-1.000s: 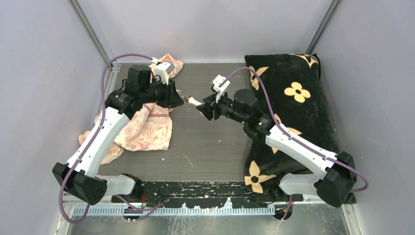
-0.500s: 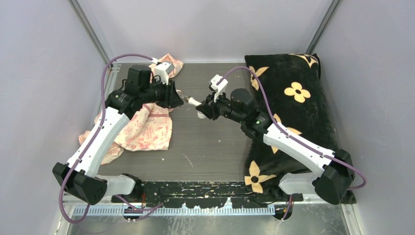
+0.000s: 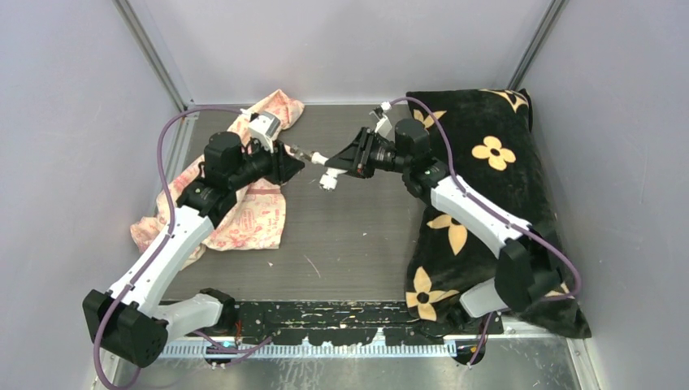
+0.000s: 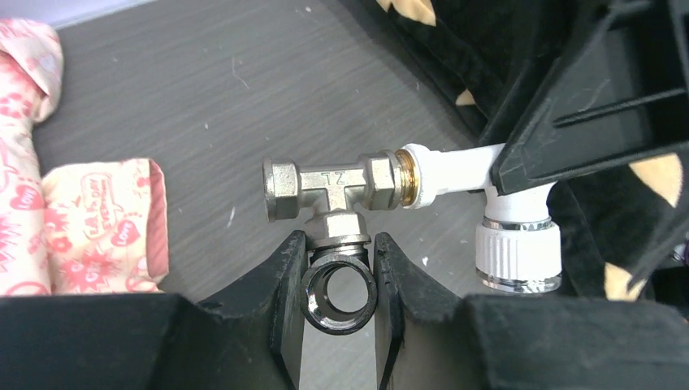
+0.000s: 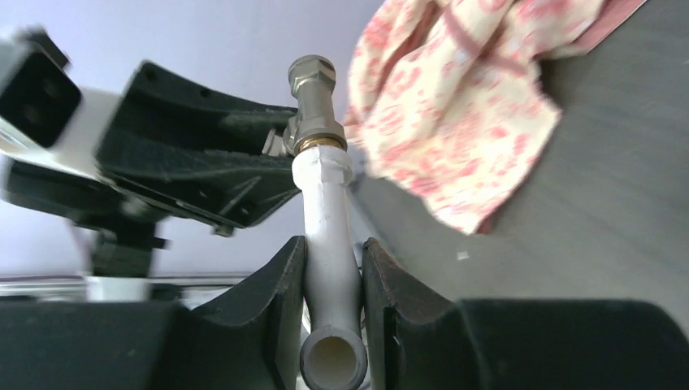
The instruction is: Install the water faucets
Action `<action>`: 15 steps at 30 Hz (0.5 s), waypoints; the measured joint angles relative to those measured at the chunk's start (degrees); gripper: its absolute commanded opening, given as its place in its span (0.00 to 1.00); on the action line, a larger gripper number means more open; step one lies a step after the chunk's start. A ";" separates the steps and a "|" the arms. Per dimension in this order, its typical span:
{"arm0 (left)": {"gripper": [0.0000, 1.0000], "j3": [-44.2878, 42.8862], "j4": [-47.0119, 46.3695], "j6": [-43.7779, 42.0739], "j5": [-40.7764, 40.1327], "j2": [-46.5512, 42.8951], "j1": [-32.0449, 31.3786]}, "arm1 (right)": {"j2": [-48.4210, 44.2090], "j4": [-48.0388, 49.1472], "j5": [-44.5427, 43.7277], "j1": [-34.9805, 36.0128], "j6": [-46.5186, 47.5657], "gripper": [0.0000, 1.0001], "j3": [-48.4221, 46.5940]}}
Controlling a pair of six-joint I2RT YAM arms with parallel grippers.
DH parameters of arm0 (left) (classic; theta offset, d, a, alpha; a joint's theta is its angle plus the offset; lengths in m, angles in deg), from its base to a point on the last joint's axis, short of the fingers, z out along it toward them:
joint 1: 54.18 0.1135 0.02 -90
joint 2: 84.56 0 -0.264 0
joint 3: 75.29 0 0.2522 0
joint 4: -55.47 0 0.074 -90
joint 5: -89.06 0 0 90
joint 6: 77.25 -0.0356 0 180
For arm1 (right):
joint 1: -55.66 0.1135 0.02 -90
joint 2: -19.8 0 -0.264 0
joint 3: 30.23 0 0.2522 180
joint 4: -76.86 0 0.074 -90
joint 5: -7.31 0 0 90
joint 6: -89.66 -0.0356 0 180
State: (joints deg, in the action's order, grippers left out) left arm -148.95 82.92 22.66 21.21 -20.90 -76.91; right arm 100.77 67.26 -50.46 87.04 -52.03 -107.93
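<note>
Since a second ago my right gripper has turned a good way while staying almost in place, and the left gripper has turned a little, also almost in place. The left gripper is clenched on the lower leg of the metal fitting, a T-shaped piece with hex nuts at its ends. The fingers press that leg from both sides. The right gripper is clamped around the body of the white tap. The tap's brass end meets one nut of the fitting, end to end in a straight line. I cannot tell how far it is threaded in. The tap's ribbed white knob hangs downward just beside the right gripper. Both parts are held in the air above the back middle of the table, between the cushion and the pink patterned cloth.
</note>
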 measured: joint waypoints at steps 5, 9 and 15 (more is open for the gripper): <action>0.00 0.96 -3.32 -1.36 -2.21 -0.04 0.55 | 8.22 13.97 12.90 -3.63 -23.87 0.01 0.85; 0.00 1.64 -4.11 -1.77 -3.23 -0.15 0.74 | 12.81 25.18 17.79 -4.24 -38.84 0.01 2.62; 0.00 1.84 -4.96 -1.73 -4.46 -0.26 0.72 | 15.87 36.98 18.88 -4.28 -53.83 0.69 4.83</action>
State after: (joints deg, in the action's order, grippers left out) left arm -147.11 77.96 20.93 16.75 -21.17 -76.18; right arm 116.64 104.24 -31.57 82.75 -105.86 -103.10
